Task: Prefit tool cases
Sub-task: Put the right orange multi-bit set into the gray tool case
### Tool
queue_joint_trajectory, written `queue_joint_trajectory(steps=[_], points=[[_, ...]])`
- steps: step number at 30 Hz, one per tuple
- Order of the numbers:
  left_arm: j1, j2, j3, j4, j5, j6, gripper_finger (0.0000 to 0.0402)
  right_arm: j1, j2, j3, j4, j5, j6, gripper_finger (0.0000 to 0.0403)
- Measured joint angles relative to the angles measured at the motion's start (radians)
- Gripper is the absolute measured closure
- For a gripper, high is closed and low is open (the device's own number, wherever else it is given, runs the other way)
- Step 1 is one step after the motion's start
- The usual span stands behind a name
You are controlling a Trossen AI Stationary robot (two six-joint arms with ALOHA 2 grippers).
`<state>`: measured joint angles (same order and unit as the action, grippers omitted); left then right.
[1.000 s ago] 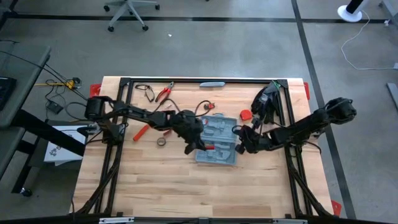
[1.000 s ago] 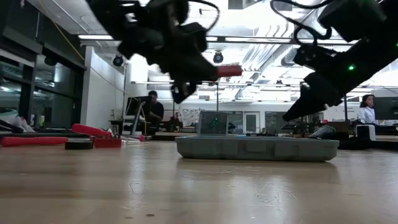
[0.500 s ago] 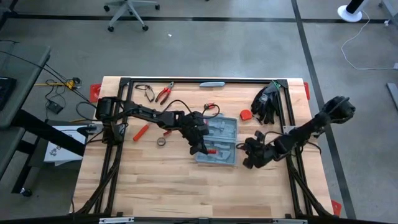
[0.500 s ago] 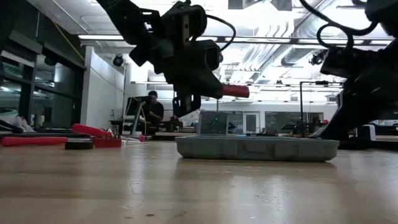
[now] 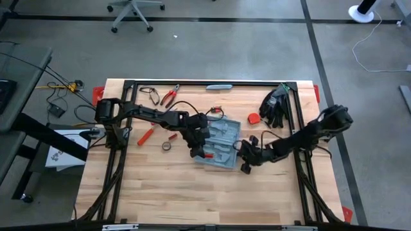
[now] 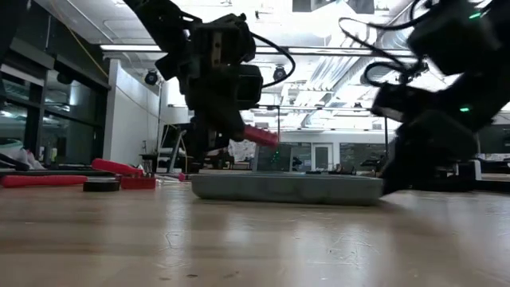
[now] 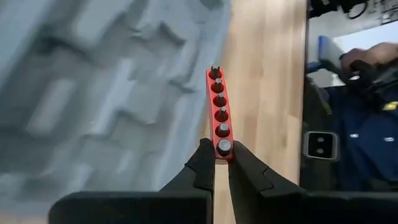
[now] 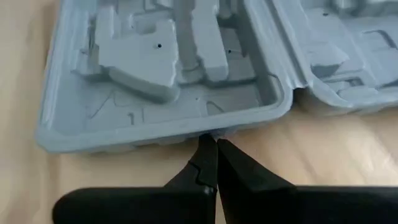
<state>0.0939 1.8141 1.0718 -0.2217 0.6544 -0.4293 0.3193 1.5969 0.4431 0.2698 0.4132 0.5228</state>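
Observation:
The open grey-blue tool case (image 5: 217, 142) lies flat on the wooden table, its moulded slots facing up (image 8: 168, 56). My left gripper (image 5: 201, 153) hangs over the case's near left part, shut on a red bit holder (image 7: 217, 106) that carries several bits. In the low view the holder (image 6: 260, 135) slants down above the case (image 6: 287, 188). My right gripper (image 8: 211, 142) is shut and low at the case's near right rim (image 5: 244, 164). My left gripper pinches the bit holder's near end (image 7: 222, 150) between its two fingertips, which lie along the strip. The rest of the strip sticks out past the fingers, slanting down, clear of the case and table. My right gripper presses its shut fingertips (image 8: 205, 149) against the outer rim (image 8: 208, 129) of one case half, close to where the two halves join. It comes slanting down from the table's right side, and the case lies flat on the table.
Left of the case lie a tape roll (image 5: 166, 146) and red-handled tools (image 5: 145, 136). Red pliers (image 5: 169, 96) lie at the far edge. A red tape measure (image 5: 253, 119) and a black bundle (image 5: 275, 106) sit at the far right. People sit in the room behind (image 6: 195, 139).
My right gripper has sunk and gone toward the table's left against the case, which has slid left and turned a little. My left gripper has tipped downward, so the red bit holder now slants down instead of lying level.

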Motion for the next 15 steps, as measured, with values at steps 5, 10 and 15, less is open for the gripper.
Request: queue_joint_trajectory(steps=[5,10,15], points=[[0.028,0.0,0.0,0.009,0.011,-0.04,0.0391,-0.132,0.002,0.002,0.059,-0.042,-0.101,0.0403],[0.048,0.0,0.0,0.05,-0.042,-0.121,0.0391,-0.166,0.002,0.003,0.053,-0.076,-0.134,0.0403],[0.04,0.0,0.0,0.045,-0.086,-0.18,0.0391,-0.162,0.002,0.003,0.044,-0.058,-0.139,0.0403]])
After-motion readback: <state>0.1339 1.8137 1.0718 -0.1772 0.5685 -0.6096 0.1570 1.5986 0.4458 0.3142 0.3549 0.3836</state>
